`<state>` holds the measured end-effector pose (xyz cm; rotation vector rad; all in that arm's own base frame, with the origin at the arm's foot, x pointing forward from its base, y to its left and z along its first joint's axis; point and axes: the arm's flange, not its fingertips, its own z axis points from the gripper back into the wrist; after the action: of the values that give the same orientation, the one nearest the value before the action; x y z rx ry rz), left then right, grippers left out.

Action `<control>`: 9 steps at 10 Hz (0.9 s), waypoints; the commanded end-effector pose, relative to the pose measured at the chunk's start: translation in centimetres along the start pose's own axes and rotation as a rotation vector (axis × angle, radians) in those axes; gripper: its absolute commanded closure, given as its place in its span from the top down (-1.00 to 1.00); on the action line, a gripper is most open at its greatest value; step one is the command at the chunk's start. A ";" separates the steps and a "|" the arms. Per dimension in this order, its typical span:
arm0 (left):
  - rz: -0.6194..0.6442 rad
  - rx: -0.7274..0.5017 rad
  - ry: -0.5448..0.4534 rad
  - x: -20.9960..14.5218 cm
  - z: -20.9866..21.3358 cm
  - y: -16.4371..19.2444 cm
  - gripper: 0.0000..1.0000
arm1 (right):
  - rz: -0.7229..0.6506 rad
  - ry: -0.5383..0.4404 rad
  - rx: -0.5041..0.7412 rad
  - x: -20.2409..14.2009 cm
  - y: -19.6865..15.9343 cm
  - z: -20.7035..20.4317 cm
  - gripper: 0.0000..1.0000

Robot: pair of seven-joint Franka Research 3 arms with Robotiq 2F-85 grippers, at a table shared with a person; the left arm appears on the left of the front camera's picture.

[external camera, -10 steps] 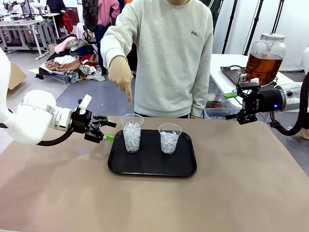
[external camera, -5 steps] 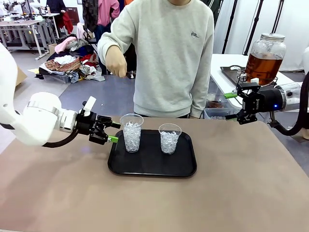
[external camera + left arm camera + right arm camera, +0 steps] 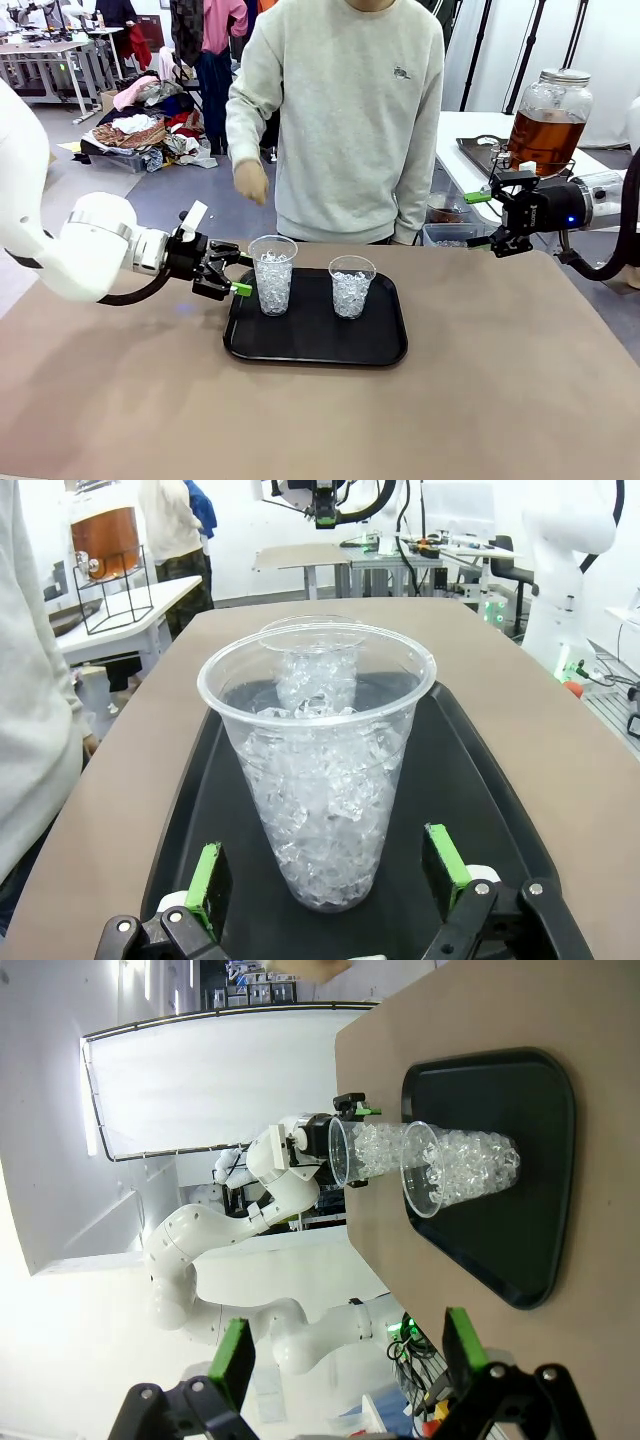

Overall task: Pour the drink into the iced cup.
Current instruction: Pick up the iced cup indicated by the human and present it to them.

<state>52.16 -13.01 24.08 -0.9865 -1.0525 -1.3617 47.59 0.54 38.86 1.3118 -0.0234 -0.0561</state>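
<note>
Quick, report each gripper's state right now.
Left gripper: open, empty, facing the nearer iced cup.
Right gripper: open, holding nothing.

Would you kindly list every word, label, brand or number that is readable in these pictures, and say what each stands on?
No text can be read here.
Sweatshirt: a small dark chest mark, too small to read.
Cups: plain, no print to be seen.
Jar: no label to be seen.
</note>
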 end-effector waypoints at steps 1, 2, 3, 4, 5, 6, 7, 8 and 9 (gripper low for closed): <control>-0.021 0.016 -0.043 -0.2 -0.7 0.3 1.00 | 0.003 -0.002 0.000 0.1 0.2 0.1 1.00; -0.020 0.013 -0.042 -0.3 -1.2 0.4 1.00 | 0.003 -0.002 0.000 0.1 0.2 0.1 1.00; -0.020 0.015 -0.040 -0.3 -1.5 0.5 1.00 | 0.003 -0.002 0.000 0.1 0.2 0.1 1.00; -0.019 0.012 -0.045 -0.3 -1.8 0.6 1.00 | 0.003 -0.002 0.000 0.1 0.2 0.1 1.00; -0.019 0.009 -0.044 -0.3 -2.1 0.6 1.00 | 0.003 -0.002 0.000 0.1 0.2 0.1 1.00; -0.018 0.009 -0.043 -0.3 -2.5 0.8 1.00 | 0.003 -0.002 0.000 0.1 0.2 0.1 1.00; -0.017 0.004 -0.040 -0.3 -2.8 0.9 1.00 | 0.003 -0.002 0.000 0.1 0.2 0.1 1.00; -0.012 -0.003 -0.046 -0.4 -3.1 1.0 1.00 | 0.003 -0.002 0.000 0.1 0.2 0.1 1.00; -0.010 -0.010 -0.051 -0.4 -3.5 1.0 1.00 | 0.003 -0.002 0.000 0.1 0.2 0.1 1.00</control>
<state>52.88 -15.73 23.06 -1.0241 -1.0577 -1.3623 47.59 0.53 38.86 1.3118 -0.0234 -0.0562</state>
